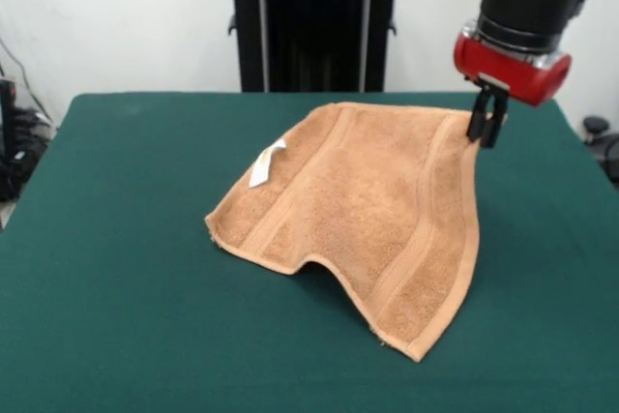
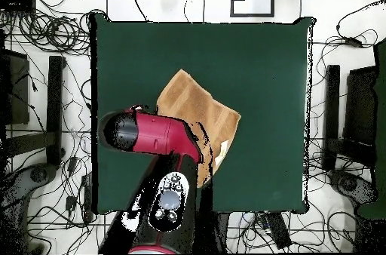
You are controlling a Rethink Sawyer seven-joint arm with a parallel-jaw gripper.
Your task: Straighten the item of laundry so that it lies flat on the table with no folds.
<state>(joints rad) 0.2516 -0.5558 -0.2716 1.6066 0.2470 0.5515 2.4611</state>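
Our tool [image 1: 486, 130] pinched shut on a lifted corner of the towel [image 1: 368, 210], the rest draped below it onto the table [image 1: 116, 239].

The end effector [image 1: 486, 129] pinches the towel [image 1: 363, 205] corner, lifting it off the table [image 1: 116, 268].

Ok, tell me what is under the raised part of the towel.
In the front view the towel tents up to the corner pinched by the gripper. At its near edge a gap shows only dark table. Anything deeper under the cloth is covered.
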